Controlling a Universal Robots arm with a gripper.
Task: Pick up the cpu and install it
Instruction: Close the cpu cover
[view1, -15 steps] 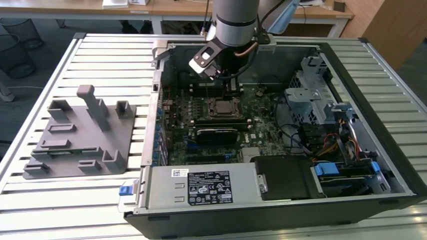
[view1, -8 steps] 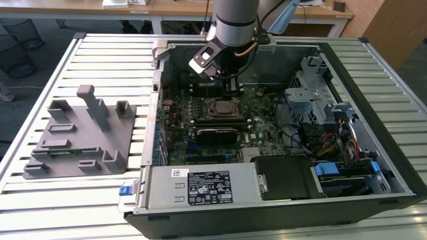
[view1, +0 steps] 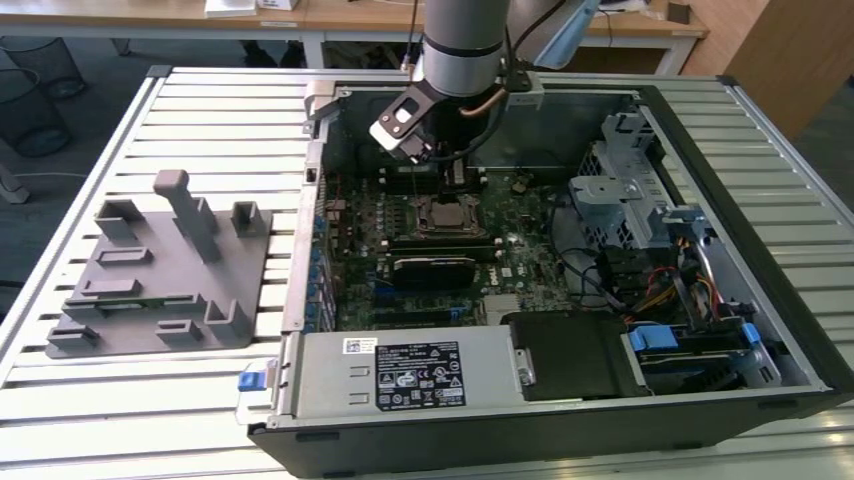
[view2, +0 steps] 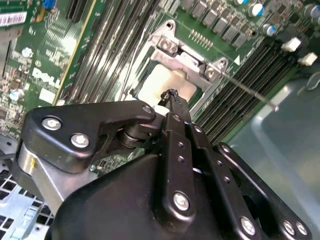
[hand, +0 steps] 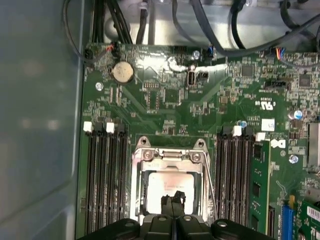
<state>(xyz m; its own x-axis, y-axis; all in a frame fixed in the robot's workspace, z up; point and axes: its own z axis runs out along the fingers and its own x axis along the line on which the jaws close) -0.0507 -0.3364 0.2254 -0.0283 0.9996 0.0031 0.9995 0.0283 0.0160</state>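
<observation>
The cpu (hand: 167, 187), a silvery square chip, lies flat in the motherboard socket, inside the metal socket frame (hand: 170, 156). It also shows in the second wrist view (view2: 167, 82) and, small, in the exterior view (view1: 441, 215). My gripper (hand: 173, 198) hangs just above the chip's middle with its two thin black fingers pressed together and nothing between them. Seen in the second wrist view, the gripper (view2: 172, 95) has its tips over the chip's edge. In the exterior view the gripper (view1: 424, 152) sits above the board, behind the socket.
The open computer case (view1: 561, 400) lies on a slatted table, with memory slots (hand: 105, 180) on both sides of the socket and a thin socket lever (view2: 245, 90) sticking out. A grey plastic holder tray (view1: 154, 270) sits at the exterior view's left. Cables and drive bays (view1: 641, 220) fill the case's right.
</observation>
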